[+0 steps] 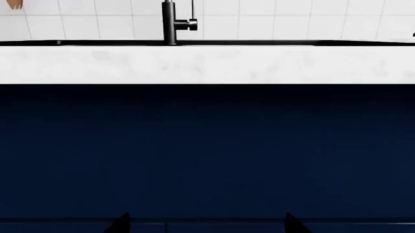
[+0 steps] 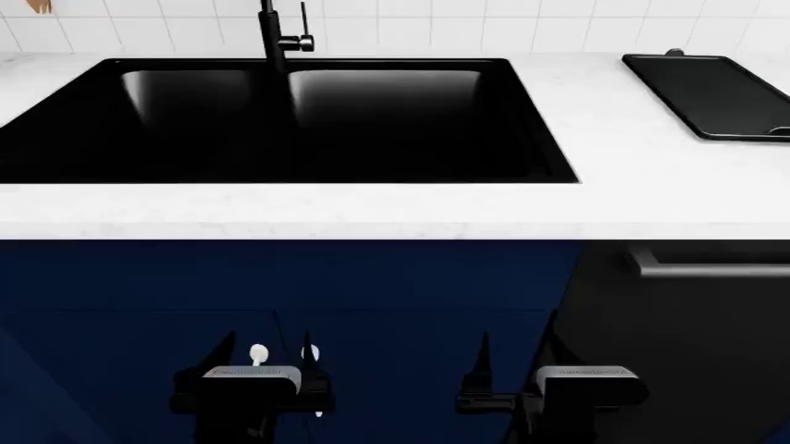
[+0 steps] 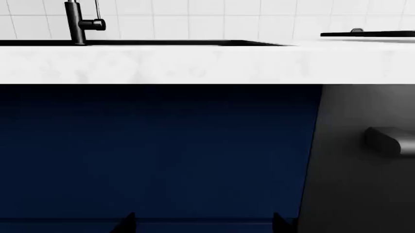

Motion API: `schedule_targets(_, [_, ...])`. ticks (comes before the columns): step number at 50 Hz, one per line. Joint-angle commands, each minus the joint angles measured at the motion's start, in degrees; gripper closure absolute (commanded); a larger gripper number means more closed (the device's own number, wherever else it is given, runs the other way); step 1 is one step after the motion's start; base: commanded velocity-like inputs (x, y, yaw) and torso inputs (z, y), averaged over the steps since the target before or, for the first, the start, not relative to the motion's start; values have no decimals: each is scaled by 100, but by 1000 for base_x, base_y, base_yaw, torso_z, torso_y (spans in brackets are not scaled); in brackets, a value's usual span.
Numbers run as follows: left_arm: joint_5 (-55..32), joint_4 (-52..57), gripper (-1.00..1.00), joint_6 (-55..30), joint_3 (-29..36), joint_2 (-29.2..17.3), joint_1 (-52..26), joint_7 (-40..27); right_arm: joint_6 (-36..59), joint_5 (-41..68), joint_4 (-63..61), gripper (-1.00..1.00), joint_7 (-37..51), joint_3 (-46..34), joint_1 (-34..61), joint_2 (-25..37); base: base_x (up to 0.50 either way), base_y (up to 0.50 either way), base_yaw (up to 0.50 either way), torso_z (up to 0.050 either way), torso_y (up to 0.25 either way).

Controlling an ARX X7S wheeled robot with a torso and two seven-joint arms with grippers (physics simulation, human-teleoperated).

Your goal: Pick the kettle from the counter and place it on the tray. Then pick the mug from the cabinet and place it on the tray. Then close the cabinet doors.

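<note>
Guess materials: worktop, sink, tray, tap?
Worktop: white marble-look stone, faint grey veining, matte.
Sink: black, glossy; soft highlights in both basins, perhaps enamel or composite.
Tray: black, smooth with a slight sheen; plastic or coated metal, unclear.
Tap: dark metal look, satin.

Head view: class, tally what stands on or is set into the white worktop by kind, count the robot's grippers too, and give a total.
Sink basins: 2
Black faucet: 1
Black tray: 1
Grippers, left gripper and right gripper, low before the blue cabinet front: 2
Total: 6
No kettle or mug shows on the counter.
</note>
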Motion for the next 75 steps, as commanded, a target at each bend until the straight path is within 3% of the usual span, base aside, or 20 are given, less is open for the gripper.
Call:
schedule_targets(1, [-100, 48, -100, -16, 100, -84, -3, -120, -40, 101, -113, -100, 83, -138, -38, 89, 0, 0, 0, 0, 0])
schedule_targets(8, [-304, 897, -100, -419, 185, -250, -100, -241, 860, -115, -1825, -100, 291, -346, -54, 341, 0, 0, 0, 0, 0])
schedule_targets(11, [-417, 1900, -100, -1125, 200, -360, -448, -242, 1541, -185, -2627, -100, 320, -308, 205, 446, 0, 0, 0, 0, 0])
schedule_targets(18, [-684, 3164, -100, -2402, 115, -581, -1403, -285, 2946, -531, -4056, -100, 279, -306, 1134, 734, 0, 0, 0, 0, 0])
schedule_targets(24, [-908, 3777, -100, -3446, 108, -682, -2585, -333, 4465, -711, -5038, -100, -95, -490, 2531, 1028, 0, 0, 0, 0, 0])
schedule_targets(32, [-1028, 3828, -100, -4308, 274, -693, -3579, -425, 5320, -612, -5095, -100, -300, -557, 3710, 982, 0, 0, 0, 24, 0])
schedule_targets(40, [-1267, 3638, -100, -4750, 101, -693, -4332, -419, 6569, -1181, -4858, -100, 138, -972, 4924, 947, 0, 0, 0, 50, 0])
schedule_targets(45, [-1337, 3621, -100, -5016, 103, -710, -4687, -462, 6215, -904, -4642, -100, -17, -591, 5231, 825, 0, 0, 0, 50, 0])
schedule_targets(51, [-1404, 3723, -100, -5299, 150, -734, -4989, -514, 6740, -585, -4736, -100, -371, -458, 5533, 694, 0, 0, 0, 50, 0])
schedule_targets(64, [-1566, 3808, -100, -6149, 249, -886, -5593, -582, 5956, -22, -4629, -100, -742, -132, 5298, 564, 0, 0, 0, 50, 0])
schedule_targets(75, [-1661, 3939, -100, -6239, 299, -956, -5547, -563, 5867, 122, -4873, -100, -779, -64, 5225, 621, 0, 59, 0, 19, 0])
